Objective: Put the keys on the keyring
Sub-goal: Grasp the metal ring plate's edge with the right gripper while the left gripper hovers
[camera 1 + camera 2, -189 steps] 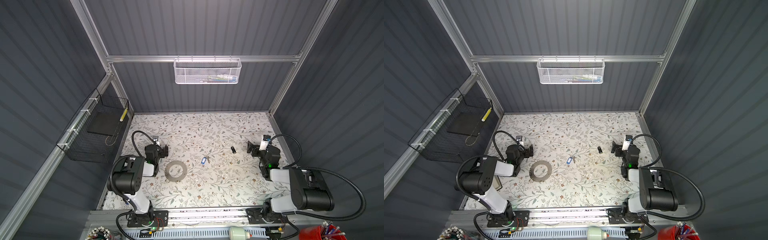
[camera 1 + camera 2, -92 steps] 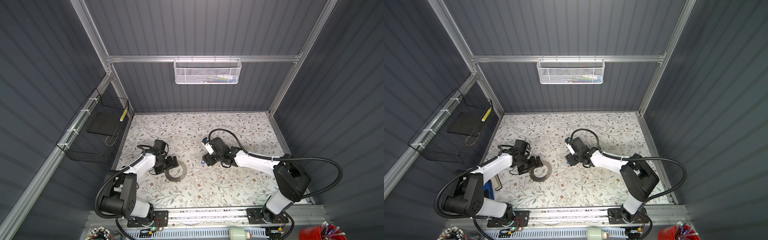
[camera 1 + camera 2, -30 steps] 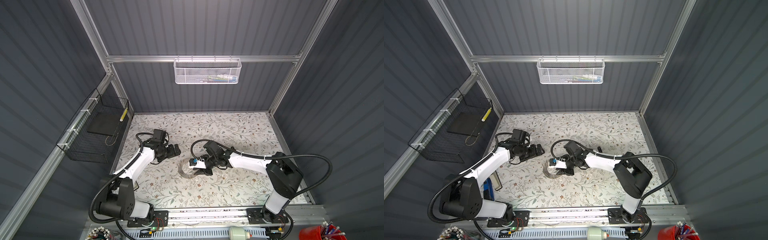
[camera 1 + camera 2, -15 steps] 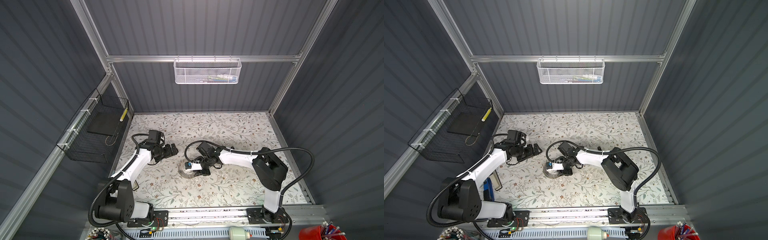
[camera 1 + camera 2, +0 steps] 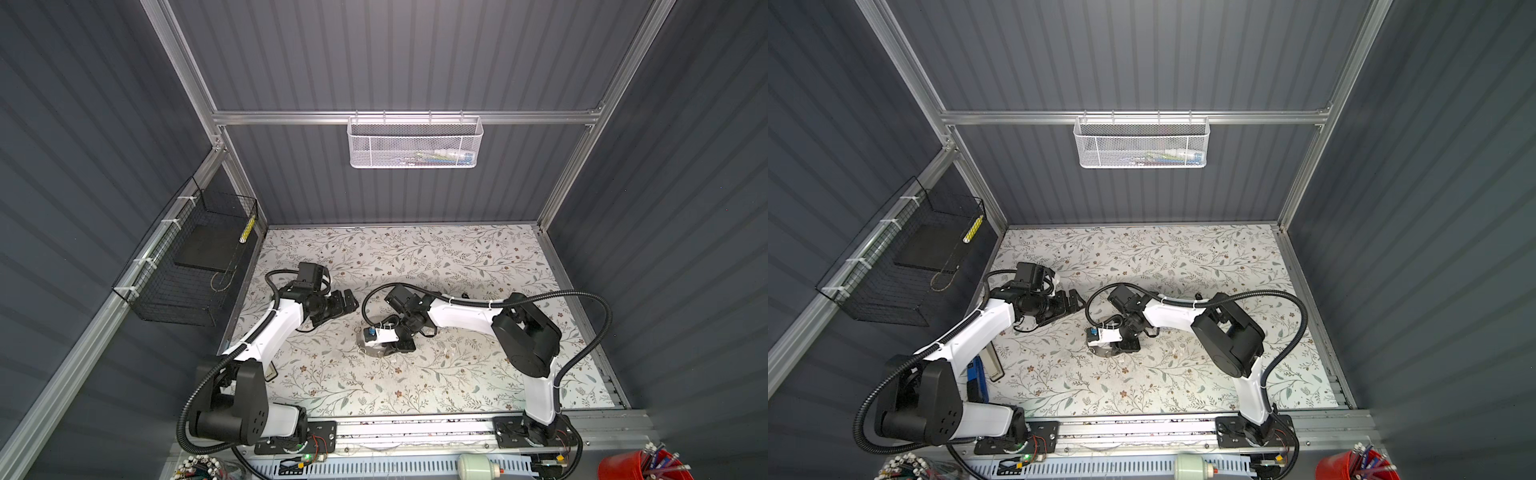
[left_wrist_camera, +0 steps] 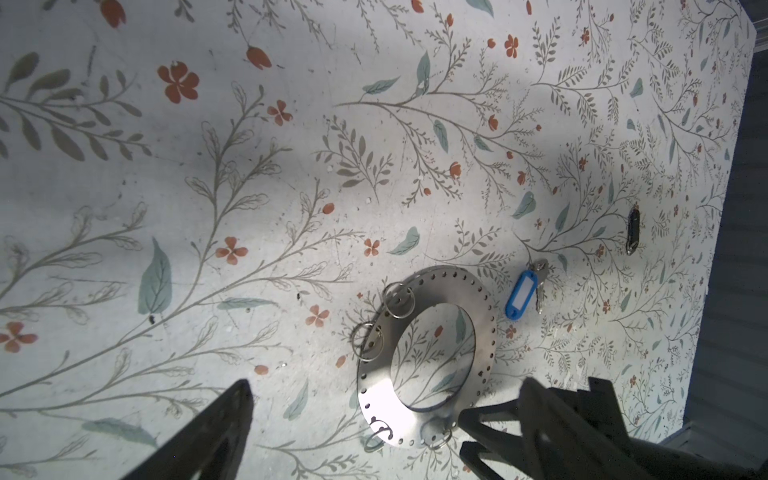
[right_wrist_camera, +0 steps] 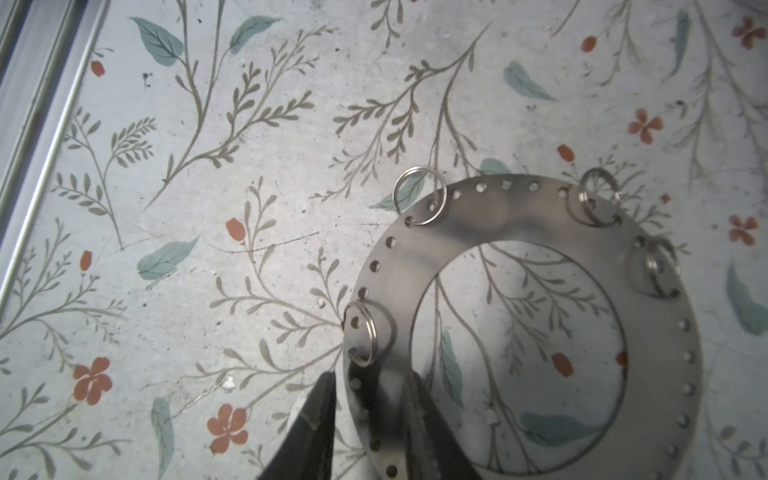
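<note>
Two right fingers (image 7: 316, 424) close over the ring plate's edge, apparently to steady it; left fingers (image 6: 216, 428) spread beside it, keys (image 6: 539, 291) likely next.

No legible text, brand, number or sign in any view. White insert of blue tag (image 6: 522, 294) carries no readable writing. Small label on yellow strip in black wire basket (image 5: 183, 266) too small to read.
</note>
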Available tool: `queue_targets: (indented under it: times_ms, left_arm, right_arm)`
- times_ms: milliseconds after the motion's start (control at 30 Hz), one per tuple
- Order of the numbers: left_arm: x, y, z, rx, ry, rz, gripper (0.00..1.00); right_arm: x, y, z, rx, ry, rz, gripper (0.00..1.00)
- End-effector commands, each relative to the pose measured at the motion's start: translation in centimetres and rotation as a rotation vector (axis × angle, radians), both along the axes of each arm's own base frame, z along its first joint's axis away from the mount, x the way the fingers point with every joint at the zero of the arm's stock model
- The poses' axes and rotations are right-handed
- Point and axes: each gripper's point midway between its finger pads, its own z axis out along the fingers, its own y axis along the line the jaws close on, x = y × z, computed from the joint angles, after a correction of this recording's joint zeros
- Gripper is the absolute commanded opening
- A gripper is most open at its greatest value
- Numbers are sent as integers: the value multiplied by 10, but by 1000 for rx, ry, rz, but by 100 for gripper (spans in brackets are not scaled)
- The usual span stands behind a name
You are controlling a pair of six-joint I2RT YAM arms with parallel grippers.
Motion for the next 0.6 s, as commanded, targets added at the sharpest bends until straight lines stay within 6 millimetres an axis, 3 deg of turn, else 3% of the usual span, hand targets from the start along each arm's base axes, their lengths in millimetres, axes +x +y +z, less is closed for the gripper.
queue_targets:
  times_ms: [0, 567]
  left_arm:
    - [-6, 0, 3, -1, -6, -19, 100]
    - [-15, 6, -5, 41, -10, -38, 100]
  right_arm:
    - [-6, 1, -3, -22, 32, 9, 29]
    - [-14, 4, -12, -63, 72, 30, 25]
